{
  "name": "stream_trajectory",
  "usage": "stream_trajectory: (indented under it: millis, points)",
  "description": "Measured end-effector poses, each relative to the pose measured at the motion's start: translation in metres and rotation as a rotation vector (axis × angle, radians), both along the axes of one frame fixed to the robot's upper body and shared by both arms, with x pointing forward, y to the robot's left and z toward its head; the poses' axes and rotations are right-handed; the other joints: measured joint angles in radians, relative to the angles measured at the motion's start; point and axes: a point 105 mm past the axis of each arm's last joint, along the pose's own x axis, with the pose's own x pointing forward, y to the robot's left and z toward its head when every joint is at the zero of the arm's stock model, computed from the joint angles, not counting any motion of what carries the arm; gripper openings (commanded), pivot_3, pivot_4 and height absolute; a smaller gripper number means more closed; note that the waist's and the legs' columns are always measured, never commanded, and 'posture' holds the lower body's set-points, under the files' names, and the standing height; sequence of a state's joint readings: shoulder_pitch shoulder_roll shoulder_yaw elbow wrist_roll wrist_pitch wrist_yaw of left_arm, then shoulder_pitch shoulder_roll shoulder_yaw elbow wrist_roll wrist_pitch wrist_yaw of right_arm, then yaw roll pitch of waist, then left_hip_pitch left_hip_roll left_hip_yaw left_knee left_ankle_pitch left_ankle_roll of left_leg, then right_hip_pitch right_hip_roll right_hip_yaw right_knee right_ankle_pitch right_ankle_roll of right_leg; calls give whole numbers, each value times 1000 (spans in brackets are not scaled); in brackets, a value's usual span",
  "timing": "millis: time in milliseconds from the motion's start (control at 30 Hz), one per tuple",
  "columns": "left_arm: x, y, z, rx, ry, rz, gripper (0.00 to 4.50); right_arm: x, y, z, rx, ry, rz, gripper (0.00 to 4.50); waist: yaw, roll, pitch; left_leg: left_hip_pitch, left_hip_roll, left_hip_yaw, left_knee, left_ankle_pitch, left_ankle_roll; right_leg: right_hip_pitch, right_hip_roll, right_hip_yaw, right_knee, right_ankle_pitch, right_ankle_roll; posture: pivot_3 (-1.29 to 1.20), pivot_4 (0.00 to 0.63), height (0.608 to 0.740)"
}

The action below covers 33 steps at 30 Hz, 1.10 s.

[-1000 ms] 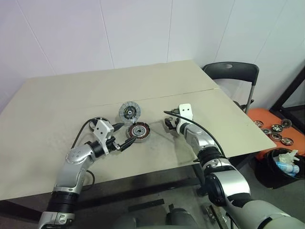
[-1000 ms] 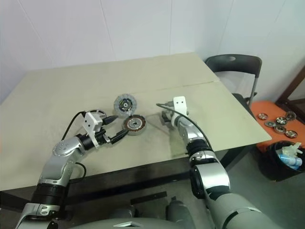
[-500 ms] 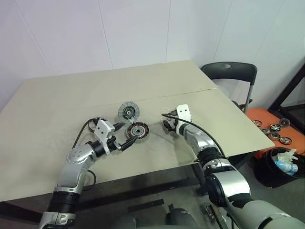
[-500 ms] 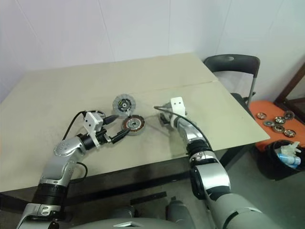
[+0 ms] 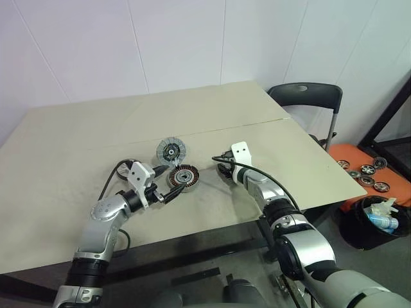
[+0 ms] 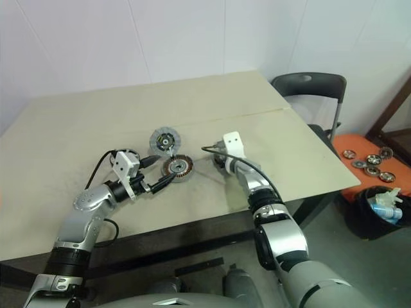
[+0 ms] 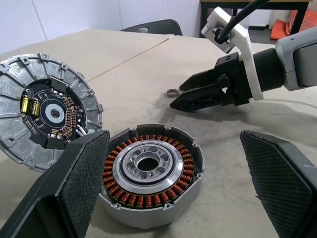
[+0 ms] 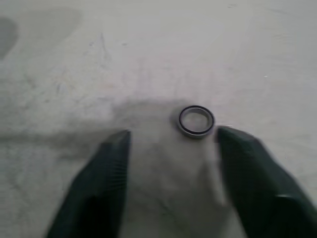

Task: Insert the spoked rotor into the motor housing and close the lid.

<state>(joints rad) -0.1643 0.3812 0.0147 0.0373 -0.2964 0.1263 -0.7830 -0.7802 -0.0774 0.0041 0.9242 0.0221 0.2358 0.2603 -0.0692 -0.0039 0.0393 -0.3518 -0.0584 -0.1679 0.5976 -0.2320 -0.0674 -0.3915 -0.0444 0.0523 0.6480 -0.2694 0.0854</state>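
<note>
The motor housing (image 7: 148, 181), a shallow metal cup with copper windings, lies on the table. My left gripper (image 5: 172, 180) is open, with one finger on each side of the housing. The lid (image 7: 44, 119), a ribbed grey disc with a dark inner face, lies just behind the housing. The spoked rotor lies on the table behind my left gripper, partly hidden by it. To the right of the housing, my right gripper (image 8: 171, 134) points down at the table. Its fingers stand apart with nothing between them. A small metal ring (image 8: 196, 120) lies just ahead of its tips.
The beige table (image 5: 77, 141) has a seam running across it. A black chair (image 5: 305, 96) stands at its far right corner. Beyond the right edge are an orange stool (image 5: 350, 157) carrying several discs and a bin (image 5: 379, 221) with bottles.
The right gripper's fingers have drawn closer together over the small ring. The left arm, housing and lid have kept still. The camera has shifted slightly.
</note>
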Motion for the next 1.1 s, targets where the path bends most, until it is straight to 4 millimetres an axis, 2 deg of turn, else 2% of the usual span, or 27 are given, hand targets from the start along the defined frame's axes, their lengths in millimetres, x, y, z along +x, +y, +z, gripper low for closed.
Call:
stream_trajectory:
  millis: [1100]
  points:
    - [0, -4, 0, -17, -3, 0, 4500, 10, 7, 0, -26, -20, -77, 2394, -2, 0, 0, 2, 0, 0, 0, 0, 0, 2, 0, 0, 0, 0, 0, 0, 0, 740]
